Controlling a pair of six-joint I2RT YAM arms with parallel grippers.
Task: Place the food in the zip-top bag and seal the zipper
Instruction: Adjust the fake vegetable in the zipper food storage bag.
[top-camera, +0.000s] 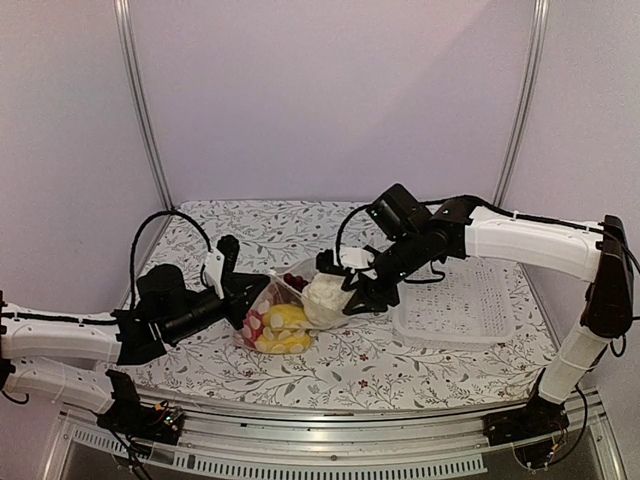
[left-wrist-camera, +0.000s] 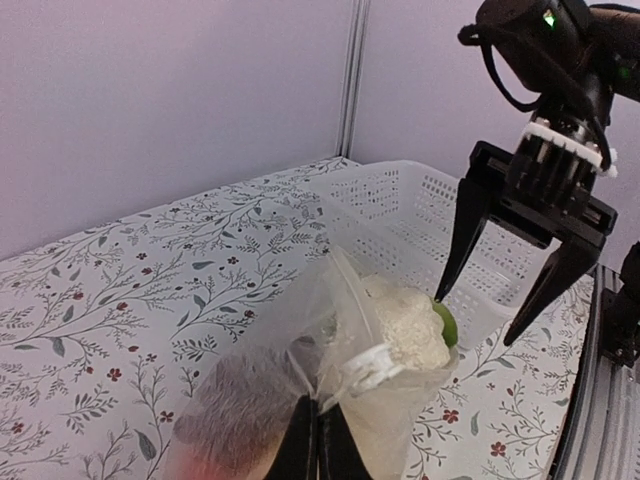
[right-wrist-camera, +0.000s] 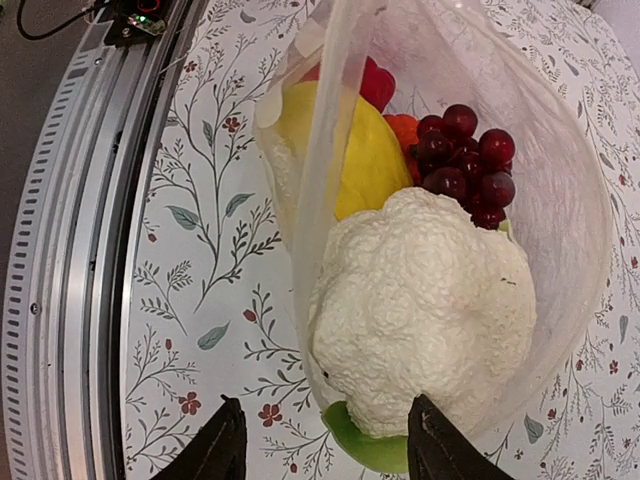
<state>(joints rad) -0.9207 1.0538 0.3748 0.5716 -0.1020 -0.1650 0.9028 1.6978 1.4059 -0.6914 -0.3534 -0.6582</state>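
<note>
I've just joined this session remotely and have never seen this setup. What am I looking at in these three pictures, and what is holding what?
Two robot arms with two-finger grippers work at a flower-patterned table. The wide picture looks down from behind them; the other two come from a camera on each wrist. The left gripper is shut, pinching the edge of a clear zip-top bag. Inside lie a white cauliflower, grapes and a yellow piece. The right gripper hangs open over the cauliflower, gripping nothing. A white basket sits on the right.
</note>
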